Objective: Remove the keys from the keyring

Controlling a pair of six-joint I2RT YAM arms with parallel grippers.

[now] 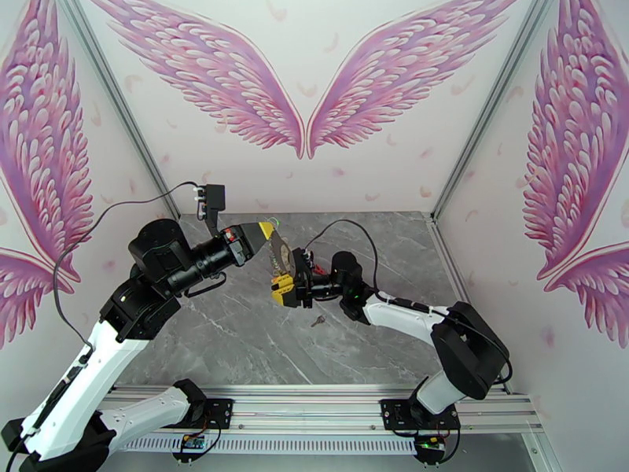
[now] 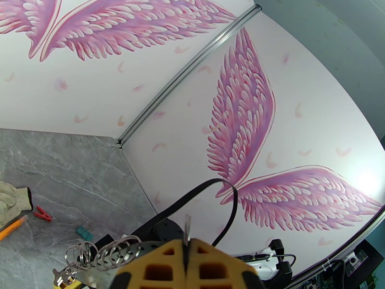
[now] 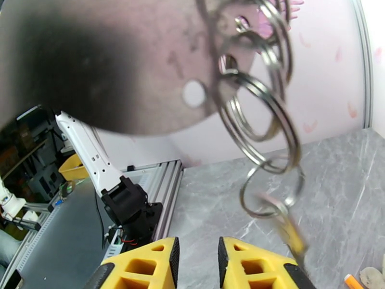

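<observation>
Pressing the jaws of the left gripper (image 1: 266, 230) together on the thin edge of the keyring (image 1: 279, 257), holding it in the air over the middle of the bench (image 1: 236, 340). Standing the jaws of the right gripper (image 1: 285, 289) a little apart just near of the keyring, with nothing between the yellow fingers (image 3: 134, 261) in the right wrist view.

Stretching across the scene as a grey marbled slab, with white walls bearing pink wings behind. Reaching in from the near left with the left arm (image 1: 110, 348) and from the near right with the right arm (image 1: 401, 312), both tips close together above the slab. Showing the keyring from above as a dark flat piece; looming grey and blurred across the top of the right wrist view, with a small round hole through it; rising edge-on as a thin sliver from between the closed jaws in the left wrist view. Hanging from it, a bunch of silver split rings (image 3: 262, 116), trailing down toward the right gripper, with one of the keys (image 3: 293, 237) dangling blurred at the bottom. Lying flat on the bench just near and right of the right gripper, a loose key (image 1: 318, 320), touching neither gripper. Resting on the bench at the left of the left wrist view, from larger to smaller: a pale cloth (image 2: 12, 201), an orange pen (image 2: 12, 228), a red clip (image 2: 42, 214), a teal clip (image 2: 85, 232).
</observation>
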